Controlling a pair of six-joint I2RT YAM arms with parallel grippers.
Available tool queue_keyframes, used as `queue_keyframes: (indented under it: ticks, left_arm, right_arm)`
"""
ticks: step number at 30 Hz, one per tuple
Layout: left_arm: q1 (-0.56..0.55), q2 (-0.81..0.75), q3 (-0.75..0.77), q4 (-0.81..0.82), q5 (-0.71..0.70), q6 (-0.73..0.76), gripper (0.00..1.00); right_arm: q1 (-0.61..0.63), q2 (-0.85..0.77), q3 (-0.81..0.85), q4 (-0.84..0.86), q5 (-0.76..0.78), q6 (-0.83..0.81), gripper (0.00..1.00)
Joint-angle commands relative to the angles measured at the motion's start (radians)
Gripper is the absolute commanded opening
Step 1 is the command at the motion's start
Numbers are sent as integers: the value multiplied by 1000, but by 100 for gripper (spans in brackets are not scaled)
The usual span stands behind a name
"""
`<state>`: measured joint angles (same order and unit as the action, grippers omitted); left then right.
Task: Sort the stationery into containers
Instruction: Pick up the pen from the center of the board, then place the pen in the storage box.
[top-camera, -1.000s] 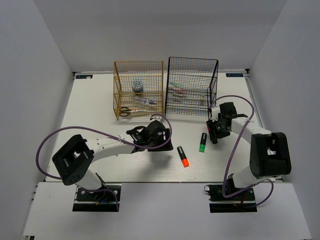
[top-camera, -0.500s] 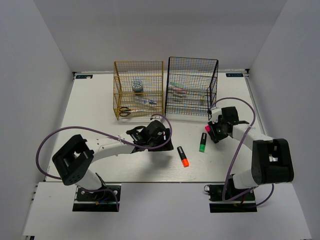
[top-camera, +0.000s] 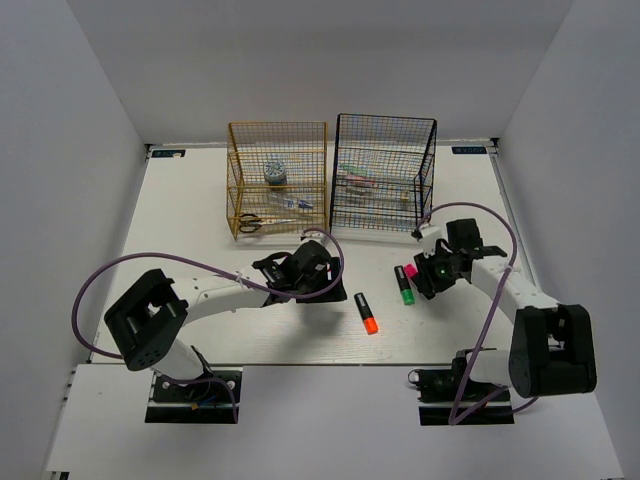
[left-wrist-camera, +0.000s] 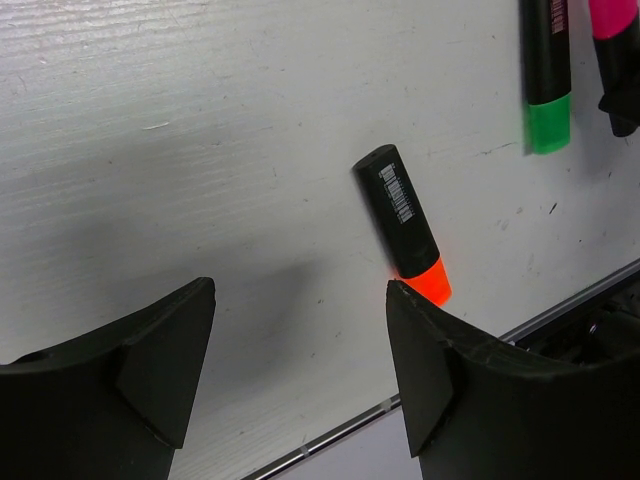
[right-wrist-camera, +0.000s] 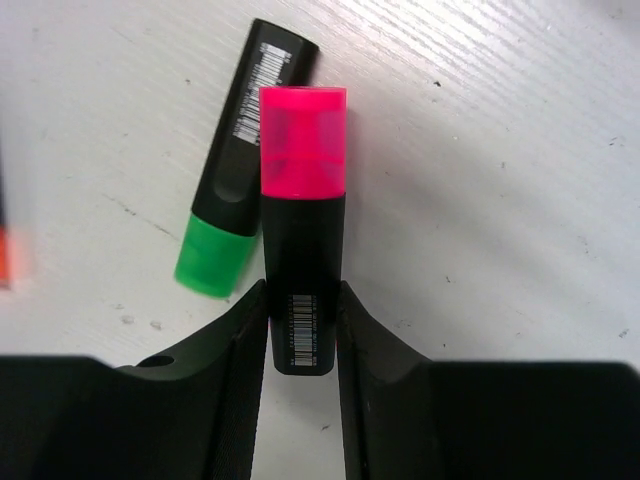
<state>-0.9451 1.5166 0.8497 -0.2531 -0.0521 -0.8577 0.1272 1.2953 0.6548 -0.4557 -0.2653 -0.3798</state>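
Pink-capped and black-bodied, the highlighter (right-wrist-camera: 303, 250) I am after sits between the fingers of the right pincer (right-wrist-camera: 300, 320). Both fingers press against the black barrel near its butt end, and the cap points away from the wrist. From the overhead camera it is in front of the black wire rack (top-camera: 383, 175), just beside the green-capped highlighter (right-wrist-camera: 235, 180), which lies flat on the white desk (top-camera: 200, 220). I cannot tell whether the pink one is clear of the desk.

The left pincer (left-wrist-camera: 300, 300) stands wide open with nothing between its fingers, low over the desk in front of the gold wire rack (top-camera: 277, 180). Just beyond its right fingertip lies the orange-capped highlighter (left-wrist-camera: 403, 225), barcode up and tilted, cap toward the near desk edge.

In the gold rack I can see the tape roll (top-camera: 276, 172) on an upper tier and the black-handled scissors (top-camera: 250, 222) on the bottom one. The black rack holds some items I cannot make out.
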Motion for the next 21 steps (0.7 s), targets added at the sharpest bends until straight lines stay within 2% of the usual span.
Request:
queue_keyframes:
  ticks: [1, 9, 12, 16, 21]
  left_arm:
    - [-6, -21, 9, 15, 8, 2, 80]
    - [-4, -19, 28, 9, 11, 9, 80]
    - [-4, -18, 35, 0, 9, 13, 80]
    - [-6, -12, 48, -12, 9, 14, 80]
    - [-4, 7, 58, -18, 17, 13, 80]
  right_arm:
    - [5, -47, 60, -64, -48, -28, 0]
    - [8, -85, 195, -77, -98, -134, 0]
    - [8, -57, 288, -86, -133, -204, 0]
    - [8, 25, 504, -133, -189, -281, 0]
    - [12, 142, 664, -215, -256, -549, 0]
